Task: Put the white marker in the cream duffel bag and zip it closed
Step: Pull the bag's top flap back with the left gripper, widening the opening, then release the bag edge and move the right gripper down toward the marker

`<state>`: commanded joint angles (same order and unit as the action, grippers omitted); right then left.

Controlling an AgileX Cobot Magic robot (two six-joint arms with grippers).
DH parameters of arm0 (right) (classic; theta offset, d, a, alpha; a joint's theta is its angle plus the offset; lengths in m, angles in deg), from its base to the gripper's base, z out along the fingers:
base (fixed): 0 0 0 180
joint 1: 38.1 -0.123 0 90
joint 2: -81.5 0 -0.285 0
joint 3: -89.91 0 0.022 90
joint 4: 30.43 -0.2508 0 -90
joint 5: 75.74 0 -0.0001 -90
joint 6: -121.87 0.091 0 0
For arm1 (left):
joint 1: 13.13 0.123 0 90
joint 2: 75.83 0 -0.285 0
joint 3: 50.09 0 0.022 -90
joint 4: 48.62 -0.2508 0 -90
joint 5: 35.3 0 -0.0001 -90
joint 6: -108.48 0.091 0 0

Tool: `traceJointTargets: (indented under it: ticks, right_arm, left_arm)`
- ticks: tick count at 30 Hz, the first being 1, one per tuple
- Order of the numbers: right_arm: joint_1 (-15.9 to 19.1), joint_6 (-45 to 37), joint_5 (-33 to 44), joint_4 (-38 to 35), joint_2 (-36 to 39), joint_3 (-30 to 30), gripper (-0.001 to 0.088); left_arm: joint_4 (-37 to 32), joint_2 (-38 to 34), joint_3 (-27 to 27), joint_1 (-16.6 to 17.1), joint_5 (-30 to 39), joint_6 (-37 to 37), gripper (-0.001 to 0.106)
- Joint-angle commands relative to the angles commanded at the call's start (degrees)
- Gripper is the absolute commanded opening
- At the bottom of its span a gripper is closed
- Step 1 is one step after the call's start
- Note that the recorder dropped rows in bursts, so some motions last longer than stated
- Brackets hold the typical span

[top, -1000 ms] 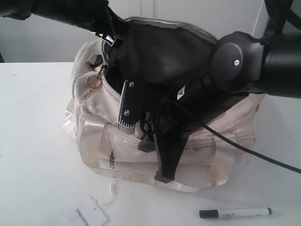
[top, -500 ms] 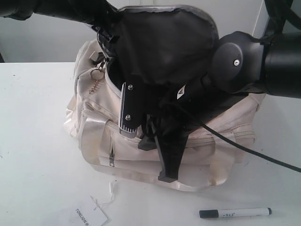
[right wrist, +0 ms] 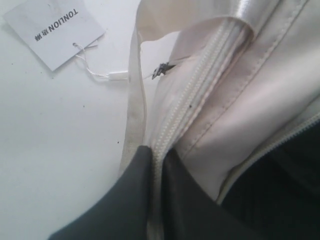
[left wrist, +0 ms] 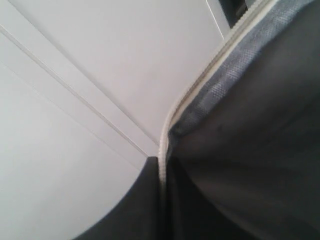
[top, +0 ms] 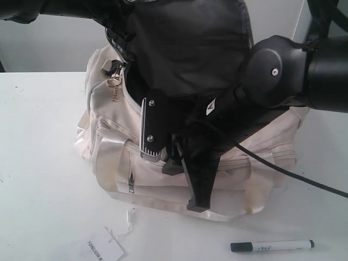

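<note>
The white marker (top: 272, 246) is seen lying flat on the tabletop (top: 43, 163), just in front of the cream duffel bag (top: 261, 141), not in it. Its long side runs left to right, with the black cap (top: 241, 247) on the left. The right hand (right wrist: 156, 155) is pinched shut on the bag's front edge and is the nearer one to the marker. The left hand (left wrist: 162, 167) is pinched on the lifted flap (top: 190, 49).

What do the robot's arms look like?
Mostly black. The right arm has a big round joint cap with a small silver screw, and a thin black cable trailing off. Its wrist carries a grey ribbed part and two silver screws. The left arm is black too.
</note>
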<state>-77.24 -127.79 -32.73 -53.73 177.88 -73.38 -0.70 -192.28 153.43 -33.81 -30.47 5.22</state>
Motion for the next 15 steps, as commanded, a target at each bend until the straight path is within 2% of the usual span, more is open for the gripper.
traceJointTargets:
  ticks: [5, 15]
  right_arm:
    - [0.0, 0.0, 1.1, 0.0, 0.0, 0.0, 0.0]
    - [0.0, -1.1, 2.9, 0.5, 0.0, 0.0, 0.0]
  left_arm:
    - [0.0, 0.0, 0.0, 0.0, 2.4, 0.0, 0.0]
    - [0.0, 0.0, 0.0, 0.0, 2.5, 0.0, 0.0]
